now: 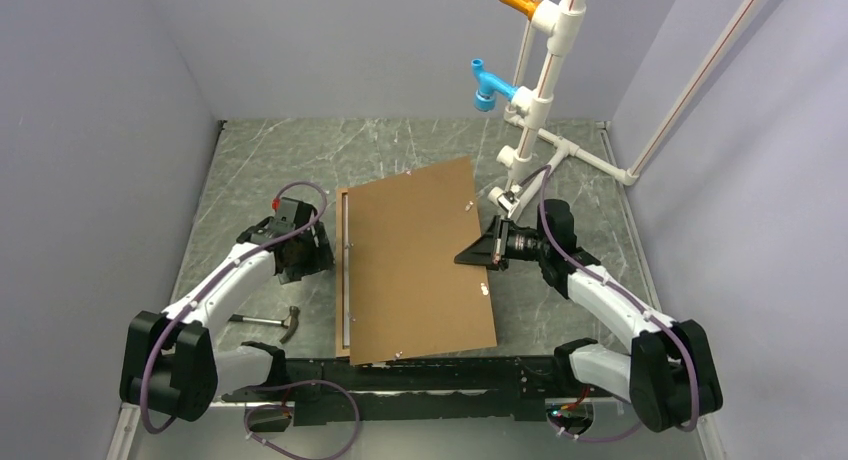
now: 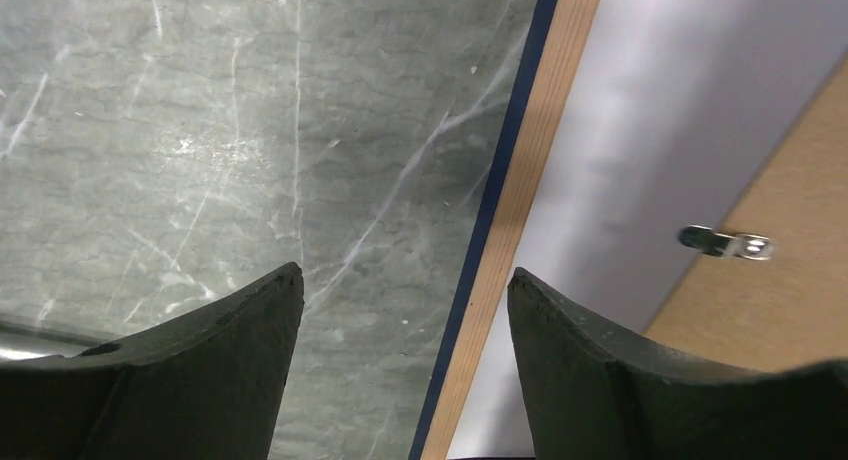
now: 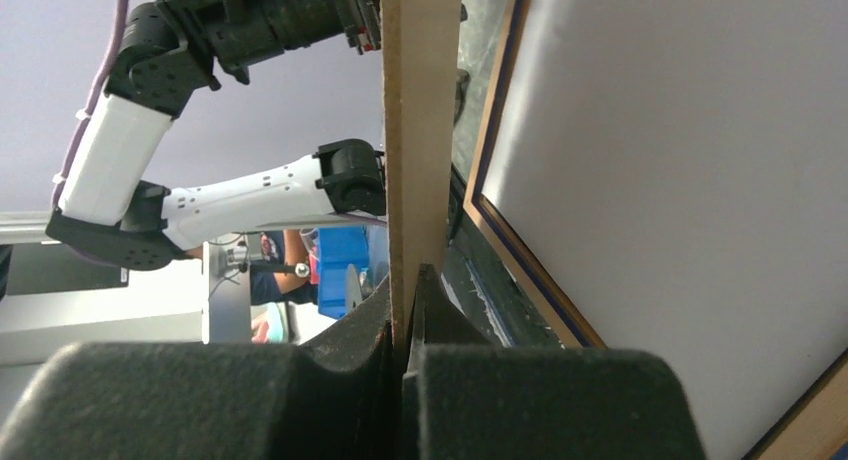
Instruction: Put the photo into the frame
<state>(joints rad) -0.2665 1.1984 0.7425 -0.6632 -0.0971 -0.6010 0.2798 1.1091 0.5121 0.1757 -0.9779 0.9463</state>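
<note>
The right hand [image 1: 478, 254], at centre right of the top view, is clamped on the right edge of the backing board [image 1: 415, 265], which is held tilted over the frame [image 1: 346, 270]. One frame rail is seen along the board's left edge. The left hand [image 1: 300, 248] is held spread, with nothing between its fingers, above the bench [image 1: 400, 145] just beside that rail. The photo [image 3: 680, 200] is seen white side up inside the frame.

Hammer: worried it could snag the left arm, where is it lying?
Top view, left side: the hammer lies on the table beside the left arm, just left of the frame and the backing board over it.
</note>
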